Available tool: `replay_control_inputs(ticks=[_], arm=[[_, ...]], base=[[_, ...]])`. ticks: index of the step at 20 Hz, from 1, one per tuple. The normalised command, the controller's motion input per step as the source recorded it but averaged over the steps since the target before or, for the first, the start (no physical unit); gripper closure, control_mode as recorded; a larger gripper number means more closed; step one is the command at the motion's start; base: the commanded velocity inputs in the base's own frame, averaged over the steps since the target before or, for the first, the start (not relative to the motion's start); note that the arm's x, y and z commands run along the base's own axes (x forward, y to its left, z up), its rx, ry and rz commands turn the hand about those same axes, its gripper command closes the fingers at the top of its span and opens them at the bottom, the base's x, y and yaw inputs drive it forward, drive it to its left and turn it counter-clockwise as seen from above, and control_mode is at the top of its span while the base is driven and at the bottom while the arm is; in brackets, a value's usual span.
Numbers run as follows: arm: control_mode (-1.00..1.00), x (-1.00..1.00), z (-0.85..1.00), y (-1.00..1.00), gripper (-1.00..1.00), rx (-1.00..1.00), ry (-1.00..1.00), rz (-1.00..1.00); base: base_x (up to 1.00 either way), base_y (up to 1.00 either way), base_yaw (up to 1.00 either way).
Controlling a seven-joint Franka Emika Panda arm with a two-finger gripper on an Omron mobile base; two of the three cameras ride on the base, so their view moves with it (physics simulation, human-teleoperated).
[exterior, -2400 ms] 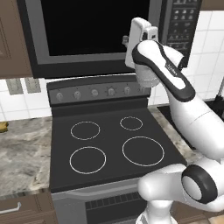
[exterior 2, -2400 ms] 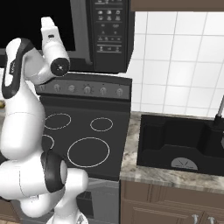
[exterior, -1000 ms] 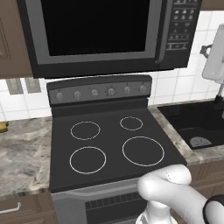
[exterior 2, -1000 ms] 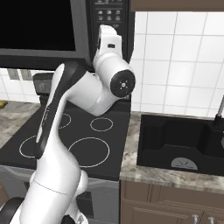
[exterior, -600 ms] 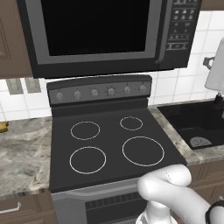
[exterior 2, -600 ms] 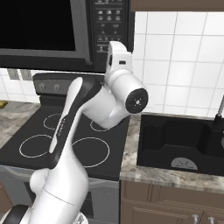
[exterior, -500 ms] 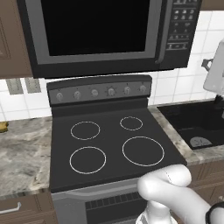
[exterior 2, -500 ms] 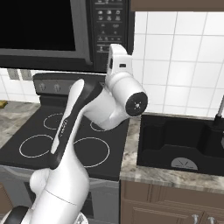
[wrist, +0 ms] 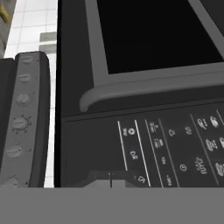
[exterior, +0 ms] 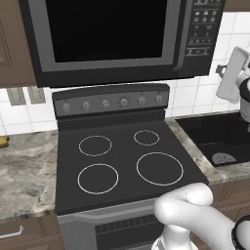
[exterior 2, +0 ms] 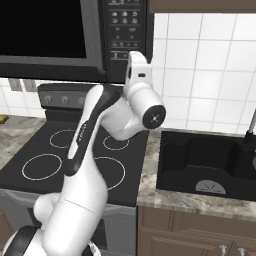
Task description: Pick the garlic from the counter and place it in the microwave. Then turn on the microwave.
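The black microwave [exterior: 107,39] hangs above the stove with its door shut behind the long grey bar handle [wrist: 148,89]. Its button panel [exterior 2: 125,30] is on the right side. My gripper [wrist: 110,178] is shut with nothing in it, its tips close below the lowest buttons [wrist: 140,166] of that panel. My white hand [exterior 2: 138,70] points up at the microwave's lower right corner. The garlic is out of view. The marbled counter [exterior: 24,171] lies left of the stove.
A black stovetop [exterior: 122,161] with white rings and a knob row [exterior: 112,102] sits under the microwave. A black sink [exterior 2: 205,165] is set in the counter to the right. A small yellow-brown block [exterior: 3,141] lies at the far left.
The arm has swung from in front of the microwave door over to the right, up to the button panel. In the last half second it has moved a little toward the microwave. The gripper stayed shut.
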Motion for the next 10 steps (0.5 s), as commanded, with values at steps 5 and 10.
replay_control_inputs(ticks=[5, 10], arm=[[-1.00, 0.46, 0.10, -0.18, 1.00, 0.00, 0.00, 0.00], [-1.00, 0.29, 0.11, -0.16, 1.00, 0.00, 0.00, 0.00]], base=[[0.00, 0.00, 0.00], [0.00, 0.00, 0.00]])
